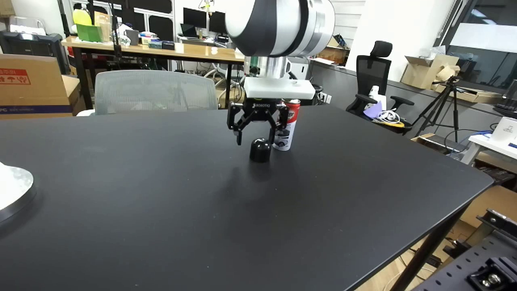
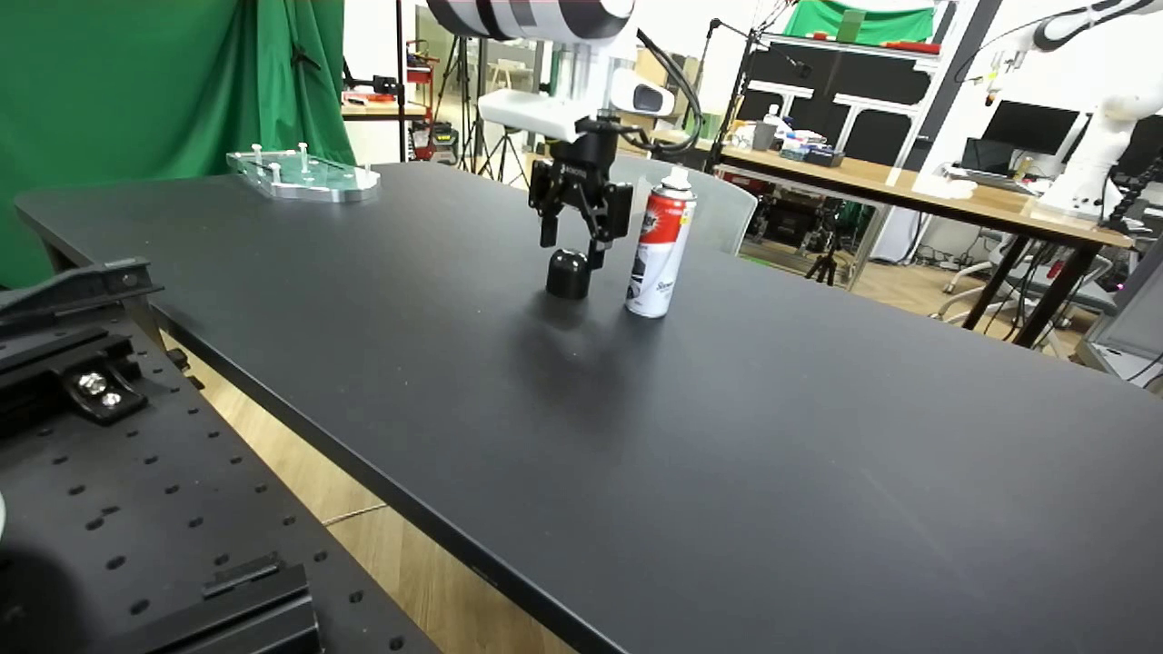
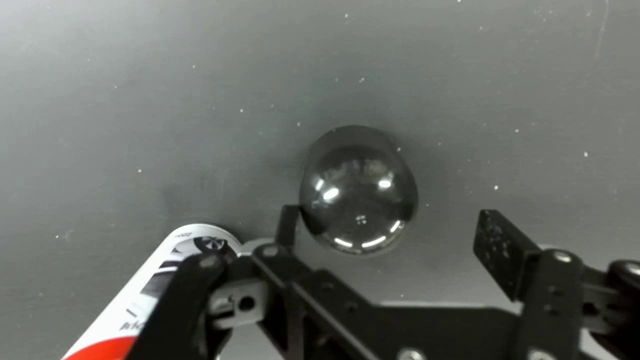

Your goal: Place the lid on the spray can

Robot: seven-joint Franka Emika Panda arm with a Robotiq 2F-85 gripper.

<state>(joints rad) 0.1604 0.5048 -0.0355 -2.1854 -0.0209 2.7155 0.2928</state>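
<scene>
Two black fingers (image 3: 504, 255) of the Robotiq gripper (image 3: 390, 221) are wide apart, low in the wrist view. Between them, near the middle of the frame, is the shiny black lid (image 3: 359, 195). It is closer to the finger on the left of the frame, but I cannot tell if they touch. The lid stands on the dark table (image 1: 161, 222) with its round side up, and in both exterior views the fingers hang close to its top. Near it, in an exterior view, is the spray can (image 2: 661, 250), white below and red near the top. The can stands upright, to the right of the lid and apart from it, with a white nozzle (image 2: 675, 176) on top. In the wrist view it shows at the lower left.

Farther off, at the upper left in an exterior view, a clear plate (image 2: 323, 179) with white pegs lies on the table. Past the table is a gray mesh chair (image 1: 155, 93), in the upper left of an exterior view. Behind that chair is a long wooden desk (image 1: 194, 52).
</scene>
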